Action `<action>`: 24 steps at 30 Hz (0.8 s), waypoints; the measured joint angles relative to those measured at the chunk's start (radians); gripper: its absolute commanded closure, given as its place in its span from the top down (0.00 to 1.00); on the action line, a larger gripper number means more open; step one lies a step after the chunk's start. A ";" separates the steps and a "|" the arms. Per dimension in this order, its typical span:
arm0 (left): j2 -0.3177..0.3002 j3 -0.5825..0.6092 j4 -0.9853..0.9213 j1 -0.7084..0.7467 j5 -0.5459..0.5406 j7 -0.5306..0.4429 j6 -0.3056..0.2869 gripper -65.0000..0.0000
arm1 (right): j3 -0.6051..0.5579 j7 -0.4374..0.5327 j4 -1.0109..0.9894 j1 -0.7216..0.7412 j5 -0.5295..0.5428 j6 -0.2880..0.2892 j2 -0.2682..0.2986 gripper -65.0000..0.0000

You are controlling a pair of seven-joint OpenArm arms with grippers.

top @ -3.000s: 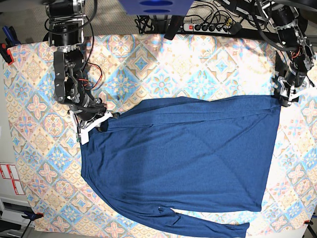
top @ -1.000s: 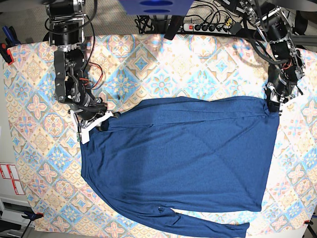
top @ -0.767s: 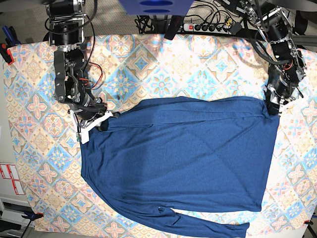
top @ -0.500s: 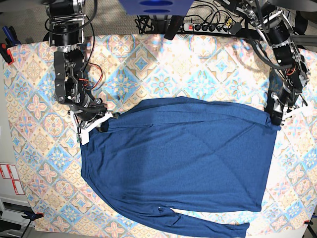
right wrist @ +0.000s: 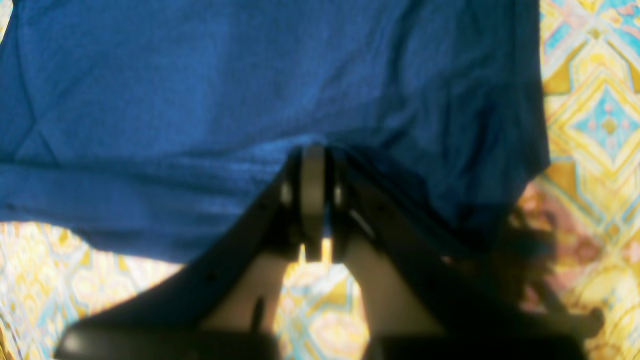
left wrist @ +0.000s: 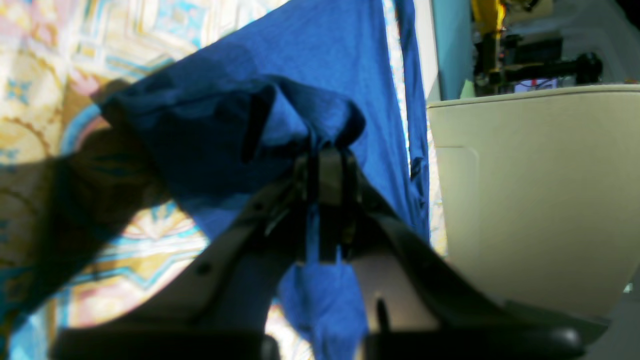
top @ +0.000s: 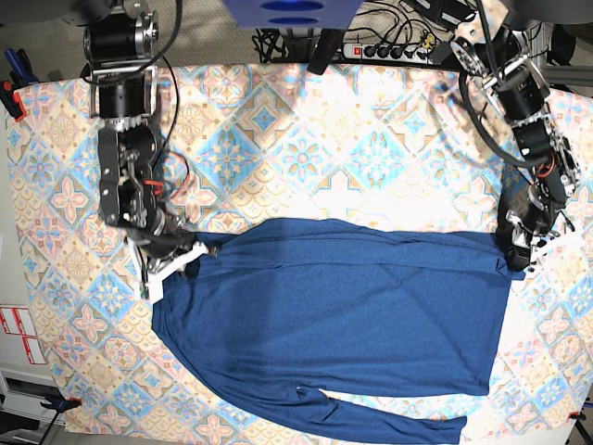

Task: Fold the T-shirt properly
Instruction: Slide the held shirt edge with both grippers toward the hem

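Observation:
The dark navy T-shirt [top: 343, 315] lies flat across the near half of the patterned tablecloth [top: 306, 139], with its far edge doubled over. One long sleeve [top: 398, 425] trails along the front edge. My left gripper [top: 515, 257] is shut on the shirt's far right corner; the left wrist view shows the fabric [left wrist: 320, 60] bunched between the closed left gripper [left wrist: 325, 165]. My right gripper [top: 185, 254] is shut on the far left corner. In the right wrist view, cloth [right wrist: 200, 75] spreads beyond the right gripper [right wrist: 312, 160].
A power strip [top: 394, 48] and cables lie at the left edge of the table. Clamps [top: 11, 93] hold the cloth at the left edge. A beige panel [left wrist: 530, 190] stands just off the table's near side.
Both grippers have moved toward the near edge with the shirt's far edge in them. That edge now lies lower over the shirt's body, and the left arm moved farther.

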 measured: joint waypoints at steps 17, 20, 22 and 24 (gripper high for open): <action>-0.019 0.003 -0.162 -0.119 0.000 -0.099 0.002 0.00 | 0.000 0.092 -0.222 0.091 0.000 0.003 0.006 0.01; -0.020 0.003 -0.163 -0.119 0.000 -0.116 0.002 0.00 | 0.000 0.132 -0.230 0.093 0.000 0.003 0.005 0.01; -0.020 0.003 -0.163 -0.119 0.000 -0.120 0.002 0.00 | 0.000 0.144 -0.244 0.098 0.000 0.003 0.005 0.01; -0.020 0.003 -0.172 -0.122 0.000 -0.120 -0.002 0.00 | 0.000 0.158 -0.261 0.101 0.001 0.003 0.005 0.01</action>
